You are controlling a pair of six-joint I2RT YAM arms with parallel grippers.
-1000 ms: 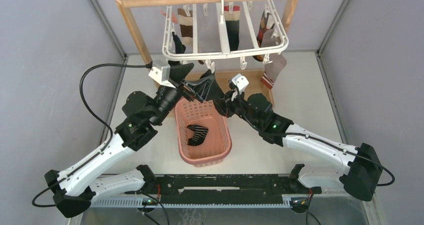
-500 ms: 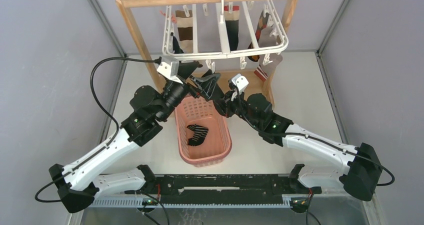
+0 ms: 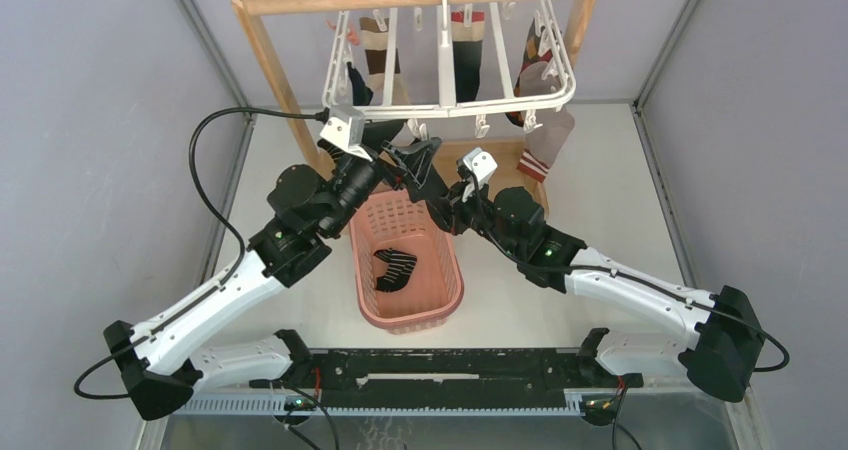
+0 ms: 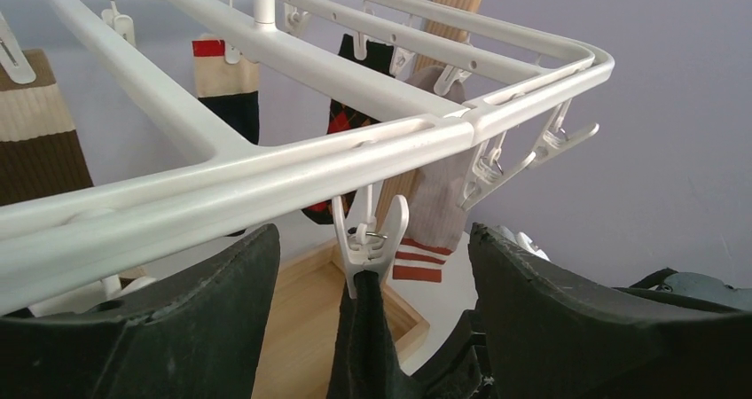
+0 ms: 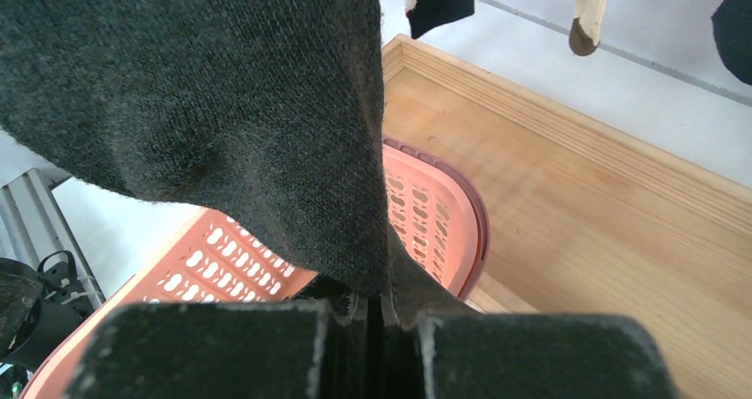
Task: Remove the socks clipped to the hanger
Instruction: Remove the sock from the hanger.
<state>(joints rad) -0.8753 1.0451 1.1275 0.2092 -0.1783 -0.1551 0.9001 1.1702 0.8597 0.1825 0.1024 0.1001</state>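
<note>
Lab enclosure with plain grey walls

1. The hanger is a white slatted frame with small dangling clips, hung by its top hook.
2. A plain black sock hangs from a clip on the hanger's front rail.
3. A brown-and-cream banded sock is clipped at the hanger's back left, and an argyle sock on its right side.
4. A grey sock hangs cuff-down from the hanger's front right corner.
5. A black sock with white stripes lies unclipped below the hanger's front.
</note>
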